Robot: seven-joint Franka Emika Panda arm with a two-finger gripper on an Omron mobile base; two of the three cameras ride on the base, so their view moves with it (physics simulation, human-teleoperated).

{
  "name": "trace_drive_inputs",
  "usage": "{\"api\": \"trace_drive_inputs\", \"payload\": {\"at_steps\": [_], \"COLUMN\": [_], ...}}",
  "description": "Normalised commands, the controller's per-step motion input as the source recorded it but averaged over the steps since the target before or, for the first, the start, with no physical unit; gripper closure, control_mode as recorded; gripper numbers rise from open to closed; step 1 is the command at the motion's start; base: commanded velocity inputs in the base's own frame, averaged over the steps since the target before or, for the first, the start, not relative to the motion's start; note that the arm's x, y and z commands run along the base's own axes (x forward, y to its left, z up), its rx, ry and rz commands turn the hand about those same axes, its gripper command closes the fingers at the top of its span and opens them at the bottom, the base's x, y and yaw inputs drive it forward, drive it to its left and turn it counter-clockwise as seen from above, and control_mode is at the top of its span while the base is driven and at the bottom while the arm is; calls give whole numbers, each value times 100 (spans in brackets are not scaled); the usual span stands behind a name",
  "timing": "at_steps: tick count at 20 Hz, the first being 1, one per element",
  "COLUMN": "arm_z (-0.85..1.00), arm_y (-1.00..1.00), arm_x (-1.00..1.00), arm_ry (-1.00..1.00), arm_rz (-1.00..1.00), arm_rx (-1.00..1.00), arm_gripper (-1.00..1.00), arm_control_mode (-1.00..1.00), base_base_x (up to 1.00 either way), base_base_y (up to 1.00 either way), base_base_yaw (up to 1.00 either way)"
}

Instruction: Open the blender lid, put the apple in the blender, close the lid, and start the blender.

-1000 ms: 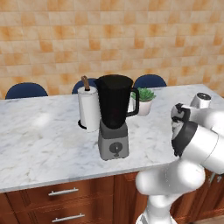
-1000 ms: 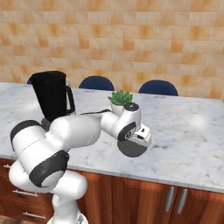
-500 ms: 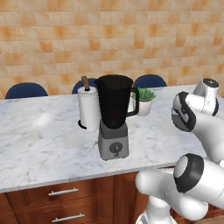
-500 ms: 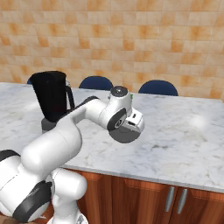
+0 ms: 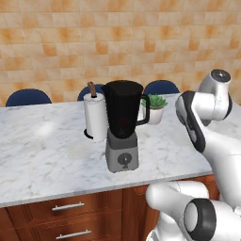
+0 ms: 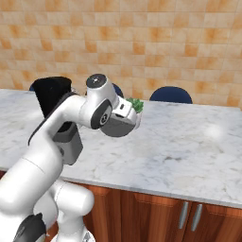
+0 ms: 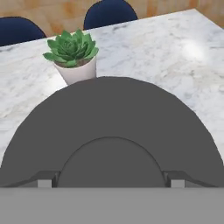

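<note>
One lid (image 7: 111, 140), dark and round, rides clamped in the gripper (image 7: 111, 181) above the counter (image 5: 42, 155) near a potted plant (image 7: 72, 54), well right of the open blender (image 5: 123, 126); setting it down flat seems wise.

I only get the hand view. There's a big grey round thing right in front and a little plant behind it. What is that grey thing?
Observer: It's the blender lid. The right base view shows the gripper holding it up above the counter.
Operator: Where's the blender?
Observer: The blender stands on the counter to the arm's left, and its jar is open at the top.
Operator: Is anything next to it?
Observer: A white paper-towel roll stands upright close beside it, on the side away from the arm.
</note>
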Motion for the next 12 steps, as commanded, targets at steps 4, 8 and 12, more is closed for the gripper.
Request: {"api": "trace_drive_inputs", "payload": {"at_steps": [4,8,12], "arm_z": [93,85,99], "arm_y": [51,46,44], "arm_x": [-19,-21,-14], "arm_ry": [-13,-16,-10], "arm_rz": [0,3,3], "arm_rx": [-1,0,0], "arm_gripper": [100,100,100], "arm_control_mode": [-100,-100,-100], "base_base_x": [0,0,0], "base_base_y": [0,0,0], "base_base_yaw": [0,0,0]}}
